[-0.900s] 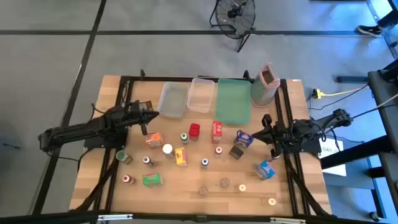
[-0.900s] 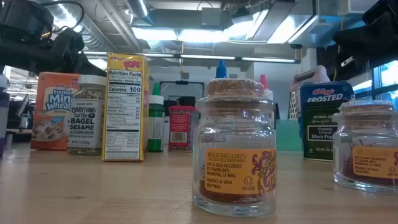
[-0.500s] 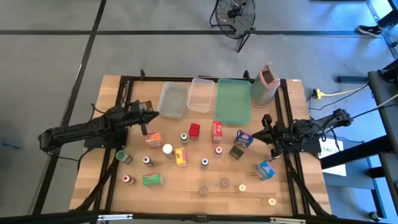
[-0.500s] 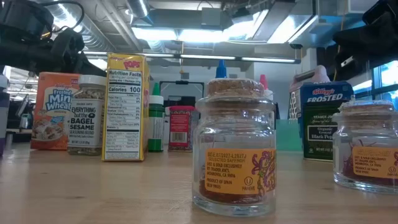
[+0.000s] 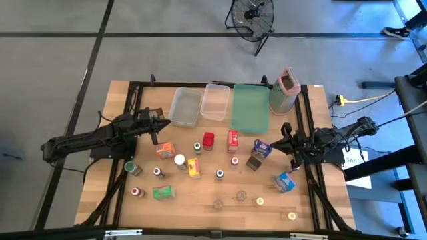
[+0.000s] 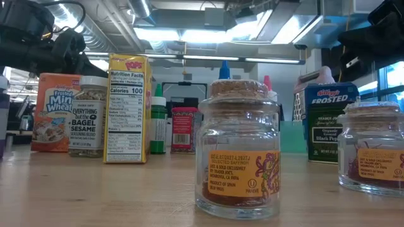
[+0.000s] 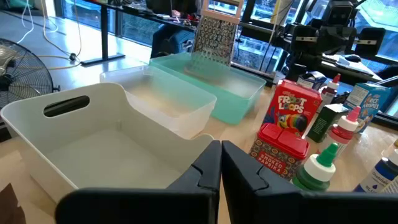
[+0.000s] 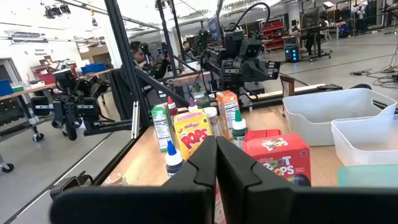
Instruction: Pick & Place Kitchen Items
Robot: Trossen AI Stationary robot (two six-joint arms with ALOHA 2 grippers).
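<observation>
The kitchen items stand scattered over the middle of the wooden table: an orange box [image 5: 165, 150], a red tin [image 5: 209, 139], a red box [image 5: 233, 139], a yellow box [image 5: 194, 167], a green box [image 5: 163, 193], two blue boxes [image 5: 261, 149] [image 5: 286, 181], and several small bottles and jars [image 5: 241, 196]. My left gripper [image 5: 165, 123] hovers shut at the left, beside the near-left corner of a clear tub [image 7: 112, 143]. My right gripper [image 5: 269, 144] hovers shut at the right, just short of the blue box. Neither holds anything.
Two clear tubs [image 5: 186, 107] [image 5: 215, 101], a green tub [image 5: 249, 108] and a metal grater with a pink top [image 5: 284, 91] line the far edge. A cork-topped glass jar [image 6: 243, 150] stands close to the near edge. Bare wood lies at the near left.
</observation>
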